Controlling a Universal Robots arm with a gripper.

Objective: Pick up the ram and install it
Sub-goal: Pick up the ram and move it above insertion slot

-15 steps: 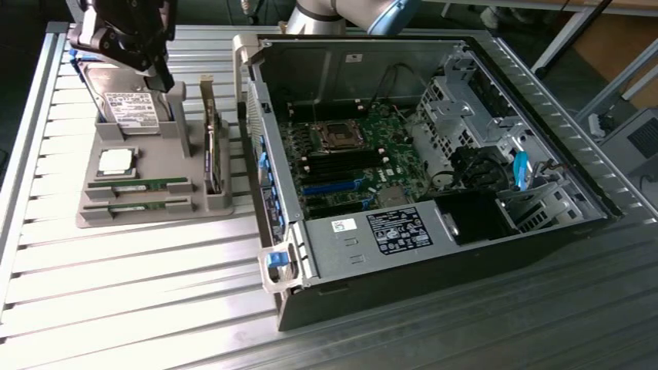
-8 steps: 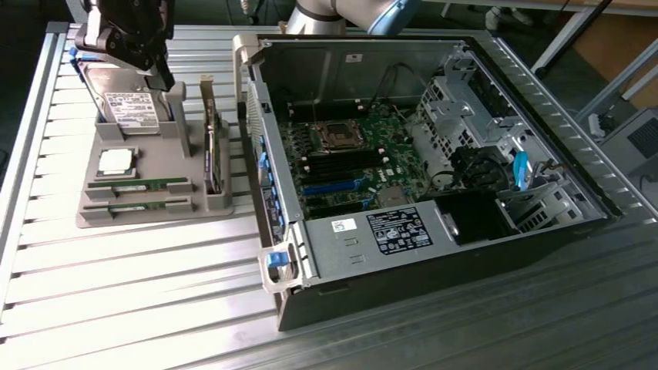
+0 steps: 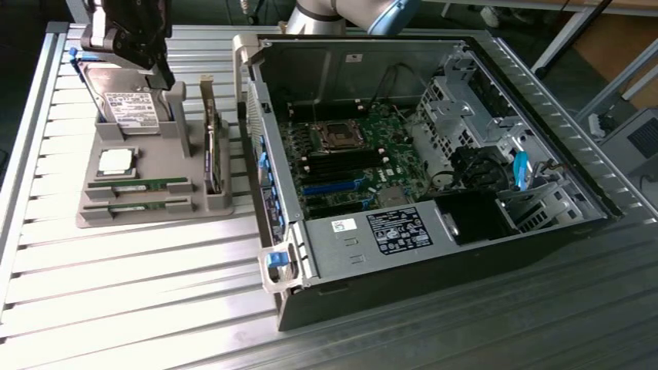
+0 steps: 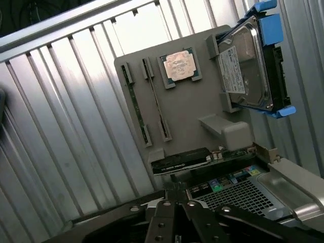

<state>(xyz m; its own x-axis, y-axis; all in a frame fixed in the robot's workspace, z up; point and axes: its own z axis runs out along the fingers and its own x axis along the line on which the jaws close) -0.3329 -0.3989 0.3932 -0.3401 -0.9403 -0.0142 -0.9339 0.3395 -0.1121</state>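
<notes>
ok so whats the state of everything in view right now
hand: shut, empty, over the holder
ram sticks: both on edge in holder slots
cpu: flat in its holder recess
hard drive: propped up in holder
expansion card: upright on edge in holder
pc case: on its side, panel off, motherboard exposed

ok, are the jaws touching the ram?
Apart. Exterior view: the jaws hang above the hard drive at the holder's far end; both ram sticks lie in slots at its near end, the CPU between.
</notes>
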